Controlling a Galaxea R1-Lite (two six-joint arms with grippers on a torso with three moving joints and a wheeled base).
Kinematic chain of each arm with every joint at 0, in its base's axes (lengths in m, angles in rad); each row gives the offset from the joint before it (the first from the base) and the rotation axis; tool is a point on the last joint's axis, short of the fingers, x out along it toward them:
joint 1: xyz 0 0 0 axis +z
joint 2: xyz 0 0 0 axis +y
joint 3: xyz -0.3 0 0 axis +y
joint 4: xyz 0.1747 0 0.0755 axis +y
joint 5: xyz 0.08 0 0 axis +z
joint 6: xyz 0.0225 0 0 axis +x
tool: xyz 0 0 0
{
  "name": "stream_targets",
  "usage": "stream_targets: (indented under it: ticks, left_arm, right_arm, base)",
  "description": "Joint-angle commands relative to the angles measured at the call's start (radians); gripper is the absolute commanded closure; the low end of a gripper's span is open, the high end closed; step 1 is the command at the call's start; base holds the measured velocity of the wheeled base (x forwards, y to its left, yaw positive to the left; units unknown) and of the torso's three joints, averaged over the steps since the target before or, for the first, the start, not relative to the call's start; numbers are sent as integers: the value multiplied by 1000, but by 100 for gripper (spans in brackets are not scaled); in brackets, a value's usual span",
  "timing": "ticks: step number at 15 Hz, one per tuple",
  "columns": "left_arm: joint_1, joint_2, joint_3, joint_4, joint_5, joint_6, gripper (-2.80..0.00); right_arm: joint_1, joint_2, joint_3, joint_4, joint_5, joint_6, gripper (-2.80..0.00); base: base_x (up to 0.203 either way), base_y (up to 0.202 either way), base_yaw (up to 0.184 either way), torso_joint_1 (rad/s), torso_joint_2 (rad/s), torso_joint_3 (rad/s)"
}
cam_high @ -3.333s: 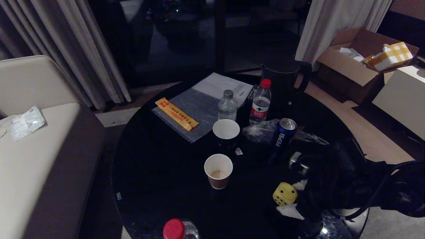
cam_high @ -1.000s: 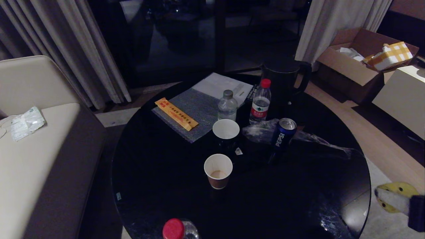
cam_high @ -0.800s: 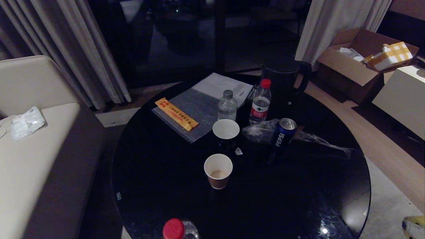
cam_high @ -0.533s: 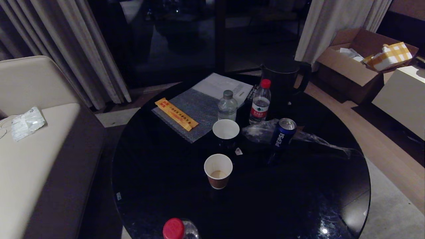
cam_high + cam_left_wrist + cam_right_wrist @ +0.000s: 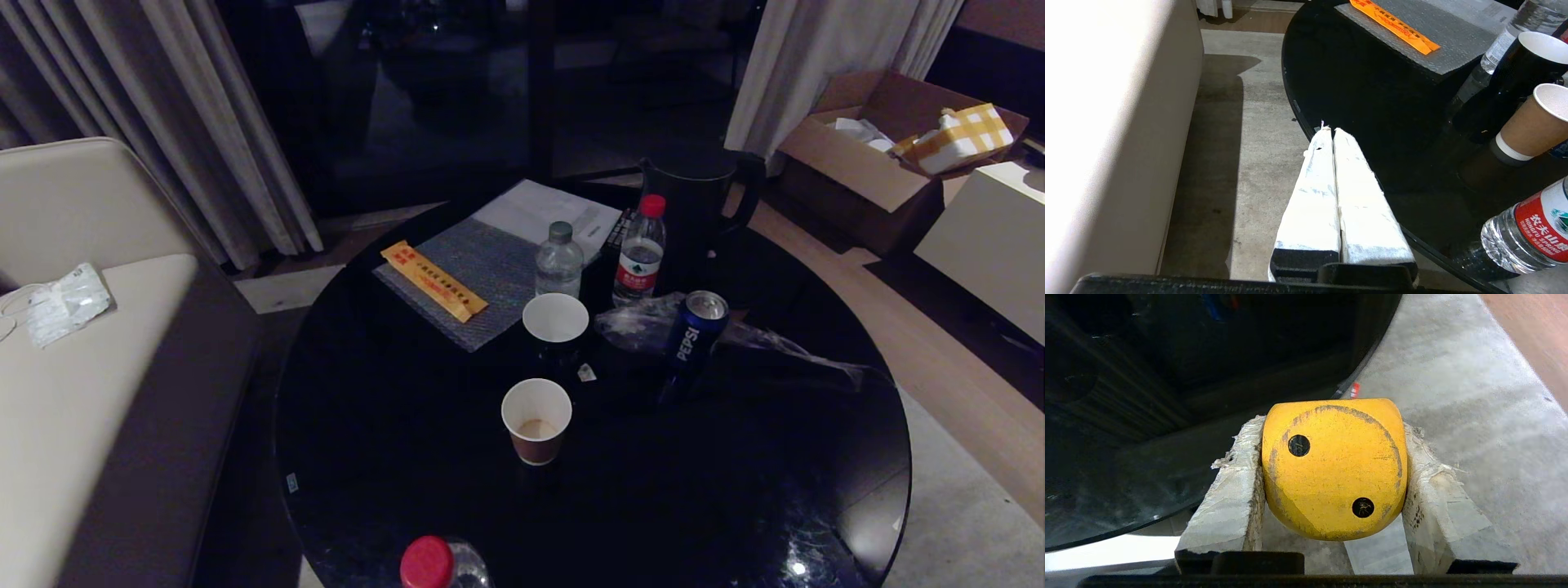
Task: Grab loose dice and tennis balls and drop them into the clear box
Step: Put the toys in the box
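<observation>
In the right wrist view a yellow die [image 5: 1334,469] with two black pips on its facing side sits clamped between the white-wrapped fingers [image 5: 1233,490] of my right gripper [image 5: 1331,428]. It hangs over grey floor beside the black round table's edge [image 5: 1355,371]. The right arm is outside the head view. My left gripper [image 5: 1329,130] is shut with nothing in it, parked high by the table's near left rim [image 5: 1306,122]. No tennis balls and no clear box show in any view.
The black round table [image 5: 408,425] carries two paper cups [image 5: 536,419], three water bottles [image 5: 641,249], a Pepsi can [image 5: 694,331], a crumpled plastic bag [image 5: 645,322], a kettle [image 5: 694,204] and a padded envelope with an orange packet [image 5: 433,279]. A beige sofa [image 5: 73,367] stands left; cardboard boxes [image 5: 882,155] right.
The right arm, holding the yellow die, has drawn back off the table's right side and dropped out of the head view. The left arm has not moved.
</observation>
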Motion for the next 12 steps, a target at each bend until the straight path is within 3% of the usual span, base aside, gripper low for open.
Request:
stream_targets:
  ticks: [1,6,12]
  left_arm:
    - [0,1,2,0,1,-2,0]
    - [0,1,2,0,1,-1,0]
    - [0,0,2,0,1,-1,0]
  right_arm:
    - [38,-28,14,-1,-1,7,0]
    - [88,-289,13,0,-3,-2,0]
    - [91,-286,14,-1,-7,-5,0]
  base:
    - [0,0,0,0,0,0]
    - [0,0,0,0,0,0]
    - [0,0,0,0,0,0]
